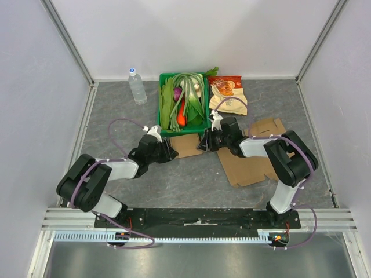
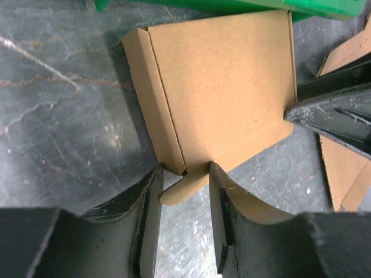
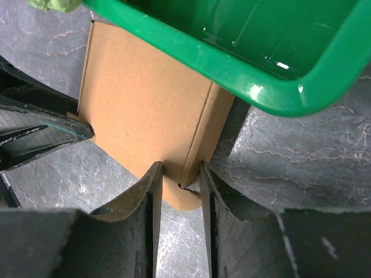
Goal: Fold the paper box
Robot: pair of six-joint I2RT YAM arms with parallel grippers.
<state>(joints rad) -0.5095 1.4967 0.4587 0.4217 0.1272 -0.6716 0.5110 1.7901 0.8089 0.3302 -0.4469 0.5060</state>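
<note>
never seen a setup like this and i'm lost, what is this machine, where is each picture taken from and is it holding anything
These are two robot arms bolted to a grey table. The wide picture looks down from above; the two close-ups come from a camera on each wrist, looking out between its jaws. Between the arms lies a partly folded paper box. The left gripper and right gripper each straddle a flap at opposite ends; whether they pinch it I cannot tell. Nearby: a flat cardboard sheet, a green basket of vegetables, a water bottle and a snack bag.
</note>
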